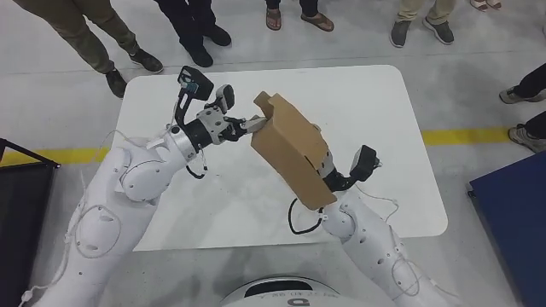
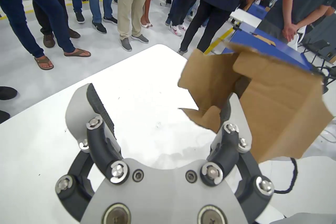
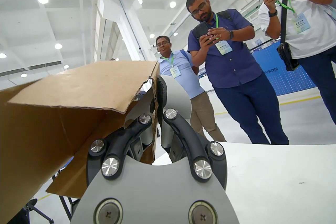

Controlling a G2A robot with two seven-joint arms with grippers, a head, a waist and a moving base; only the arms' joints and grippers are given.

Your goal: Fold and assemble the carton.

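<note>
Left of centre, left gripper (image 1: 247, 126): jaws spread wide and holding nothing. In its wrist view one finger (image 2: 239, 117) lies just behind the loose flaps, and I cannot tell whether it touches them. The other finger stands apart over bare table.
End flaps (image 1: 266, 104): at the carton's upper-left end, unfolded, with ragged edges. They are thin single sheets that likely bend at a push and tear if pulled hard.
Carton (image 1: 294, 147): brown and tilted at the centre of the top view, running from upper left to lower right. It appears lifted off the white table (image 1: 401, 102).
Handling: it looks light and hollow. The walls are probably stiff along the creases yet easy to crush or skew if squeezed mid-panel. Dry board should not slip in ribbed pads.
Where to hold: by a wall edge or near a crease, not by a flap's tip. Flaps are best pushed with a finger's side close to the fold line.
Right gripper (image 1: 327, 173): at the carton's lower-right end, clamped on the edge of one wall. Its wrist view shows the board pinched between both pads (image 3: 162, 91).
Risk: a one-edge hold may let the carton swing, or the torn-looking edge give way, when the left side presses.
</note>
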